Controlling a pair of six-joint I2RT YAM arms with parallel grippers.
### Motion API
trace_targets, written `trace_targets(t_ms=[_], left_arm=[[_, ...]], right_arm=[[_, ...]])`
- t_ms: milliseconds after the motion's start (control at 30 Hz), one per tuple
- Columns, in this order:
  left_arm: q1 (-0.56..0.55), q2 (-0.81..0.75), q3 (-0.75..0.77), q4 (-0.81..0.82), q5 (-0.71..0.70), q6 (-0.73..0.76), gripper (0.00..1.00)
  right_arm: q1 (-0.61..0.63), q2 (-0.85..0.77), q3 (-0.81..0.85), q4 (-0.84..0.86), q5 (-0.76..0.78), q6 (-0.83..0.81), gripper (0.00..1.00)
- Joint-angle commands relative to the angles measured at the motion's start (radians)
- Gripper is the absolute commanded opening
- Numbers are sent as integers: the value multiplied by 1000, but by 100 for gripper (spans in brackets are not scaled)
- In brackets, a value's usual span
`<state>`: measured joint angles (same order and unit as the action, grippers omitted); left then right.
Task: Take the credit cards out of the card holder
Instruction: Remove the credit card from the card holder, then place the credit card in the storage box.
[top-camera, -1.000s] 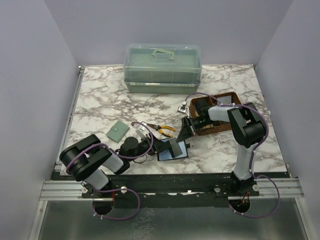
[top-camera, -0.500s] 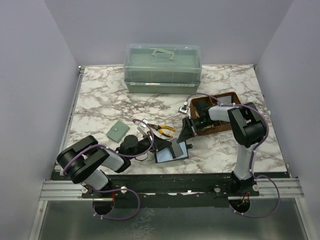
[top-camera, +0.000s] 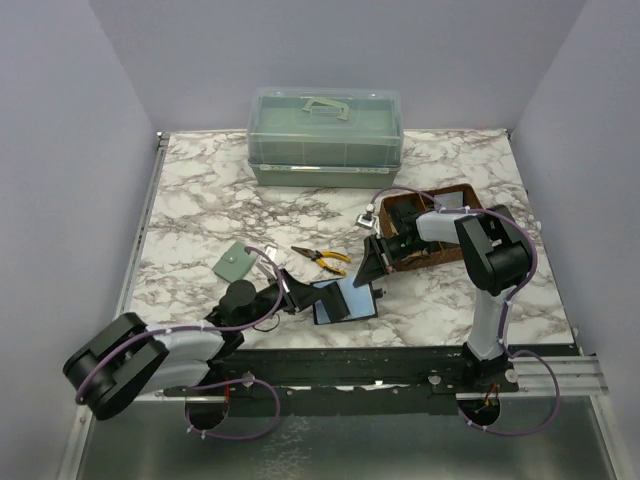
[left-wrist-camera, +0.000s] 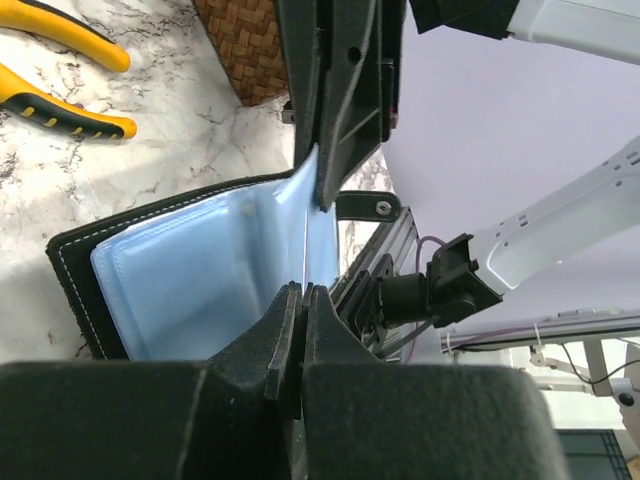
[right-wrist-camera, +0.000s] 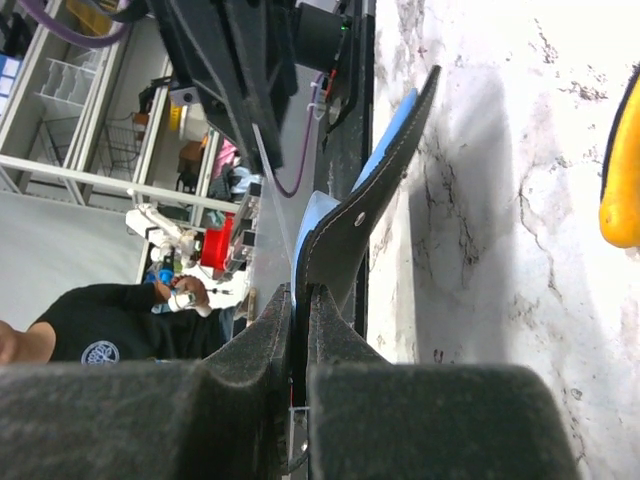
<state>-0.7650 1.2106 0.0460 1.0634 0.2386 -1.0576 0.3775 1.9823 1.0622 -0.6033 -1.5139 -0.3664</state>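
left arm: black, grey-white links | right arm: same (purple cables on both)

Top view: upper-left surface open, wide lane. Centre tight: L claw w/ credit card, R claw pinching card holder. Pliers, green wallet close by. Basket blocks right, box the back.
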Motion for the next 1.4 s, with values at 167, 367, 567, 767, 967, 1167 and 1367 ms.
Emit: trace_targets(t_ms=[167, 367, 567, 767, 967, 1167, 1367], left_arm=[[29, -521, 38, -658, -108, 68, 0], [36, -715, 49, -828, -146, 80, 0], [36, -624, 76, -780, -84, 124, 0], [36, -478, 131, -639, 30, 210, 0], [36, -353, 202, -555, 140, 345, 0], [35, -243, 238, -399, 134, 355, 0], [35, -139, 223, -220, 84, 282, 0]], right_arm=[[18, -16, -25, 128, 278, 127, 0], [78, -22, 11, 85, 432, 84, 27], [79, -139, 20, 68, 557, 31, 54], [74, -285, 29, 11, 568, -106, 65], [72, -335, 38, -133, 280, -289, 78], [72, -305, 52, -163, 134, -303, 80], [72, -330, -26, 78, 76, -62, 75]])
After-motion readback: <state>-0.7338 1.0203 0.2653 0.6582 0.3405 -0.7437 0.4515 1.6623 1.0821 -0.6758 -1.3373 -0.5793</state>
